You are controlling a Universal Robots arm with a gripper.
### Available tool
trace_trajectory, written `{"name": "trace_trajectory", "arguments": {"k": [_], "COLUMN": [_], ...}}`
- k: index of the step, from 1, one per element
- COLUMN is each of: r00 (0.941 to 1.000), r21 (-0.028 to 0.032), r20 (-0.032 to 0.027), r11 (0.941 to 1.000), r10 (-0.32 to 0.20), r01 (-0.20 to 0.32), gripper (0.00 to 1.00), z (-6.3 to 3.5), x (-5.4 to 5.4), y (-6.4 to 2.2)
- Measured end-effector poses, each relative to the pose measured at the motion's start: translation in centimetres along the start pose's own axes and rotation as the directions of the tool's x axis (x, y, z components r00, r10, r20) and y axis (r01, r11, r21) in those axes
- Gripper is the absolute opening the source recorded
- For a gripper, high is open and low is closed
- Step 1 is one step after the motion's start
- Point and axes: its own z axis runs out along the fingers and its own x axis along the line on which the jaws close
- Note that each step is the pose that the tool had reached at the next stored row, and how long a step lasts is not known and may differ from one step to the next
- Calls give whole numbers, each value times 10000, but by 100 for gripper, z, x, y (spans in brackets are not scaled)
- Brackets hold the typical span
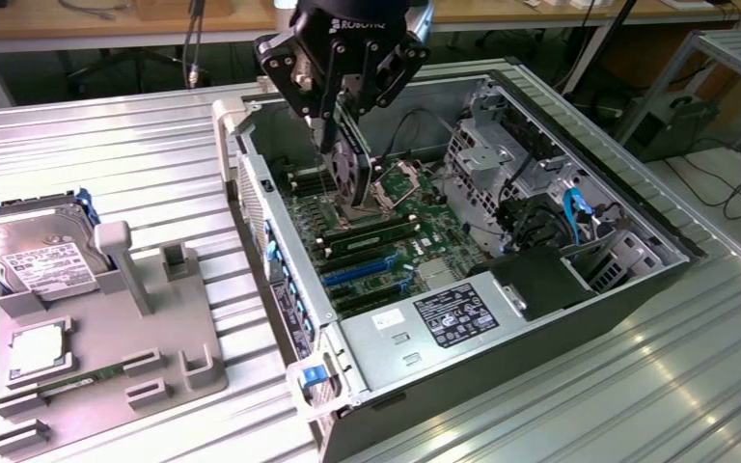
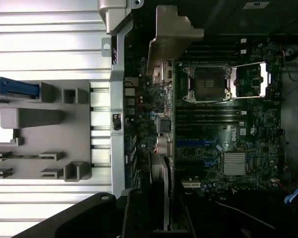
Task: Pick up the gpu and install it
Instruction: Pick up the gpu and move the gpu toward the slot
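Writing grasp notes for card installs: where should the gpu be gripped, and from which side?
Likely by its upper long edge, from above, pinching the flat faces, as the tool does now: the gpu hangs on edge over the motherboard, lower edge free.

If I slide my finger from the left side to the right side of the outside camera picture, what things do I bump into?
hard drive → small grey post → gpu → blue cables

high oblique exterior, close downward wrist view, sharing the motherboard (image 1: 390,241) (image 2: 213,131).
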Motion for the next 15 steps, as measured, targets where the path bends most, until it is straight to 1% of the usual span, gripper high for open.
{"name": "trace_trajectory", "arguments": {"k": [5, 8, 12, 15], "r00": [10000, 10000, 10000, 10000], "r21": [0, 0, -1, 0], "r20": [0, 0, 0, 0], "r11": [10000, 10000, 10000, 10000], "r10": [1, 0, 1, 0], "r01": [-1, 0, -1, 0], "gripper": [27, 27, 27, 27], "z": [5, 11, 14, 18], "x": [-66, -159, -222, -292], "y": [1, 2, 2, 3]}}
